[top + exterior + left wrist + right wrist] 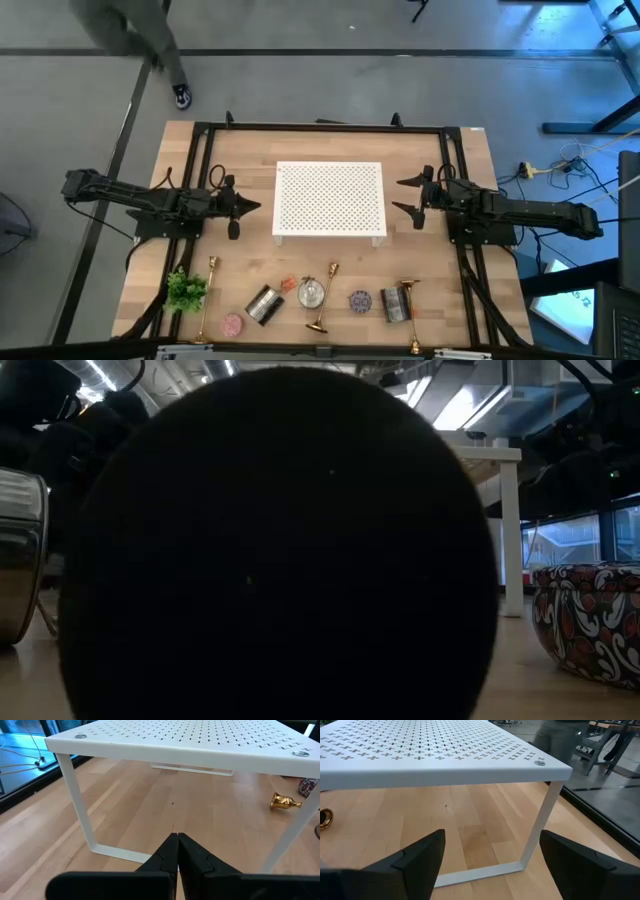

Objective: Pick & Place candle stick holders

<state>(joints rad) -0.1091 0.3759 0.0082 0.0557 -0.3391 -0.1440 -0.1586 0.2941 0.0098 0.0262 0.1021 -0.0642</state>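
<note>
High view first: three candle stick holders sit along the near edge of the table (150, 200), all lying or leaning afaict. One is far left (207, 298) next to a small green plant (186, 290), one in the middle (325, 298) beside a silver tin (311, 293), and one on the right (411, 303) against another tin (393, 303). The white perforated shelf (329, 202) is mid-table, prob the drop spot. Left gripper (236, 208) hovers just off the shelf's left edge, right gripper (417, 197) off its right edge, both well apart from the holders and carrying nothing.

Handling guess: slim brass, stiff, not fragile, but shiny so slippery, and bottom-heavy w/ the flared base. I'd pinch the thin stem close to the base so it doesn't swing.

Low view: basically useless, a big dark round thing (270, 550) blocks the lens. A shiny tin, a patterned tin and a leg of the white shelf show at the sides.

Left wrist view: fingers (192, 855) pressed together, empty. It shows a gold holder piece (285, 802) lying on the wood beyond the shelf.

Right wrist view: fingers (417, 855) spread wide, nothing between them. A bit of gold (325, 818) peeks in at the edge, and a person stands in the room behind.
</note>
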